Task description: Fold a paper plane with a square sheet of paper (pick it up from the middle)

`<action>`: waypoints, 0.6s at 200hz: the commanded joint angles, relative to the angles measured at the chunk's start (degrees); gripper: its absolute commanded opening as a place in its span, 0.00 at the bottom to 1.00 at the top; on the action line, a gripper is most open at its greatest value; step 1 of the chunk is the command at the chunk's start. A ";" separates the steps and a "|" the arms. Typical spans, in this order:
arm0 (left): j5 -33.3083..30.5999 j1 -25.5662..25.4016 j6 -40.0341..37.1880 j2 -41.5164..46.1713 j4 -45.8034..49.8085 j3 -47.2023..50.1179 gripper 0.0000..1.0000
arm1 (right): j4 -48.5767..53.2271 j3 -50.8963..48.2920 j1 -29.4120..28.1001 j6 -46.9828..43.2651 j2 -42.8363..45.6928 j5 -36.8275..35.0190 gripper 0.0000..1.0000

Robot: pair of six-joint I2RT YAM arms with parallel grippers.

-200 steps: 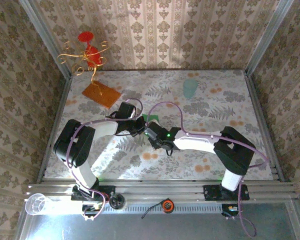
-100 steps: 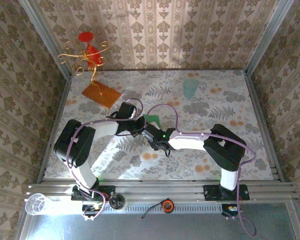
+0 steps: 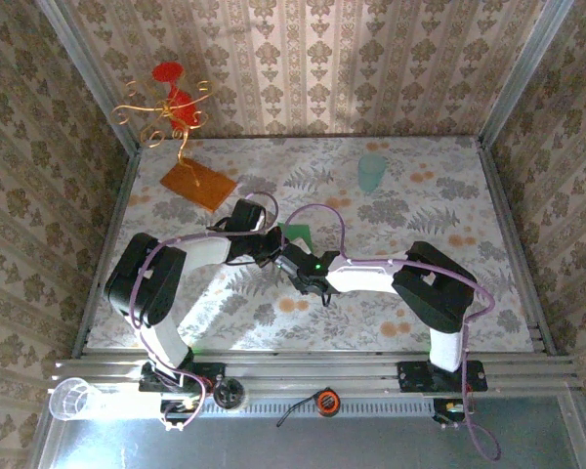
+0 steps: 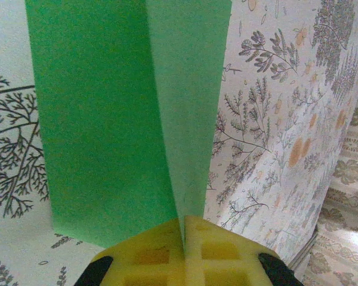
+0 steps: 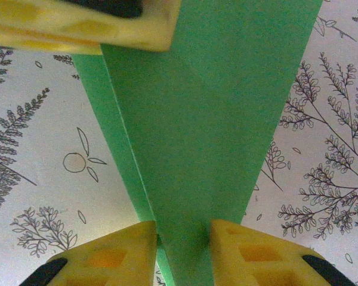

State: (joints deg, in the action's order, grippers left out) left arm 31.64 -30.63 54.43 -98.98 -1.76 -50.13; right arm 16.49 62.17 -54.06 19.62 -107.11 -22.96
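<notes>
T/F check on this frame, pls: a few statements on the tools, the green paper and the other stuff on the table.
1. The left tool is shut on the green paper plane. True.
2. The right tool has one finger on each side of the paper's narrow end. True. The fingers do not press it yet.
3. The teal cup lies on top of the orange board. False: the cup stands on the far right part of the table, and the board lies apart from it at the far left.
4. The two tools sit at opposite edges of the table. False: they meet near the middle, both at the paper.
</notes>
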 commanded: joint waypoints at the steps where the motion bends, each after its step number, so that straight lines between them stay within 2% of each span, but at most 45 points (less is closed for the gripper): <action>1: 1.21 -0.39 0.27 -0.18 0.25 -1.26 0.00 | -1.11 1.32 0.01 0.09 -1.16 -2.87 0.31; 120: 1.67 -0.31 0.46 -0.57 -0.04 -1.34 0.00 | -1.49 2.76 0.43 0.16 -2.22 -4.01 0.26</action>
State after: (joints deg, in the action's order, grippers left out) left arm 31.64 -30.44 54.50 -98.98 -1.83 -50.28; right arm 16.51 62.63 -54.06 19.44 -107.74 -24.93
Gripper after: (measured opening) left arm 0.066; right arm 0.266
